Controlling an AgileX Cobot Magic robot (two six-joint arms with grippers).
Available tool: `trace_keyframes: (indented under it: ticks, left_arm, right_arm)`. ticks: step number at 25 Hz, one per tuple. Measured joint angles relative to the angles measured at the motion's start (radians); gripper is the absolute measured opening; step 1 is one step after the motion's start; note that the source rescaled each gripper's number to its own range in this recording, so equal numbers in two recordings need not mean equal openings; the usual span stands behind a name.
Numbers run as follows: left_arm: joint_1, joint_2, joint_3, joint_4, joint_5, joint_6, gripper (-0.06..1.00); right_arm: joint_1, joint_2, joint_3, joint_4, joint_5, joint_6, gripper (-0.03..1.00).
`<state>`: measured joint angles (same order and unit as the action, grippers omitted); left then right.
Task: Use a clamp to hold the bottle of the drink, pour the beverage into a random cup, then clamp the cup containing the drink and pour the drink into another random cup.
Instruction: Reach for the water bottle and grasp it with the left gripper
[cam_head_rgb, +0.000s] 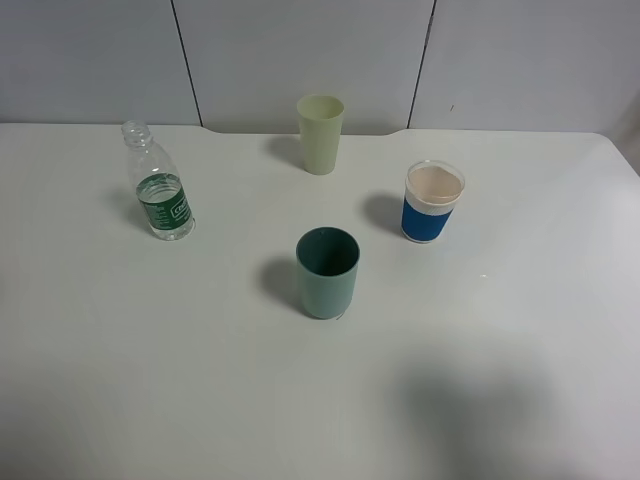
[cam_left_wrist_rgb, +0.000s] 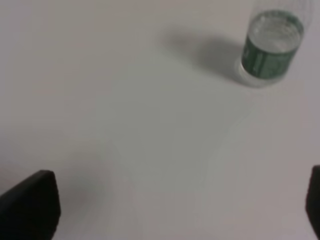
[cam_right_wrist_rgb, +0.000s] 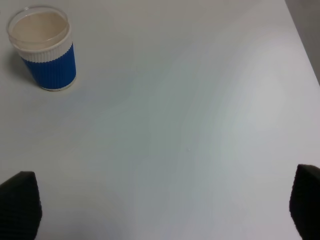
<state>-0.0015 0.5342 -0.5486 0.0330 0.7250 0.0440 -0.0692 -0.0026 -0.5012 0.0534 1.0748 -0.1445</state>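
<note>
Exterior high: teal cup (cam_head_rgb: 327, 272) is standing upright near the middle of the white tabletop (cam_head_rgb: 120, 380), mouth up, inside looking dry. The bottle (cam_head_rgb: 160, 185) is standing upright, uncapped, left of the teal cup and a bit further back, well apart from it. The beverage (cam_head_rgb: 158, 184) is sitting in the bottle, clear, with its level around the top of the green label band. The blue-banded cup (cam_head_rgb: 433, 203) is standing right of the teal cup and slightly behind it, near but not touching. The pale yellow-green cup (cam_head_rgb: 320, 133) is standing straight behind the teal cup, close to the tabletop's far edge. A soft shadow is lying on the tabletop in front of the teal cup, to the right.

Left wrist: left claw (cam_left_wrist_rgb: 172, 205) is hovering over bare tabletop with its jaws standing wide apart and gripping nothing. The bottle (cam_left_wrist_rgb: 272, 47) is showing ahead of it, upright, clear of both jaws.

Right wrist: right claw (cam_right_wrist_rgb: 162, 205) is likewise hanging over bare tabletop, jaws spread wide, nothing between them. The blue-banded cup (cam_right_wrist_rgb: 46, 50) is standing upright ahead of it, well apart from the jaws.
</note>
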Motion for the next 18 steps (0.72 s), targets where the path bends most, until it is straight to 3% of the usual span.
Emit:
trace_keyframes:
  ticks: [6, 11, 14, 18]
  left_arm:
    - [0.0, 0.099, 0.0, -0.026, -0.046, 0.051, 1.0]
    - [0.0, 0.312, 0.0, -0.059, -0.113, 0.127, 1.0]
    - [0.0, 0.487, -0.001, -0.063, -0.146, 0.132, 1.0]
    - [-0.039, 0.576, -0.001, -0.063, -0.222, 0.129, 1.0]
  right_arm:
    - [0.0, 0.0, 0.0, 0.0, 0.0, 0.0, 1.0]
    - [0.0, 0.0, 0.0, 0.0, 0.0, 0.0, 1.0]
    - [0.0, 0.0, 0.0, 0.0, 0.0, 0.0, 1.0]
    - [0.0, 0.0, 0.0, 0.0, 0.0, 0.0, 1.0]
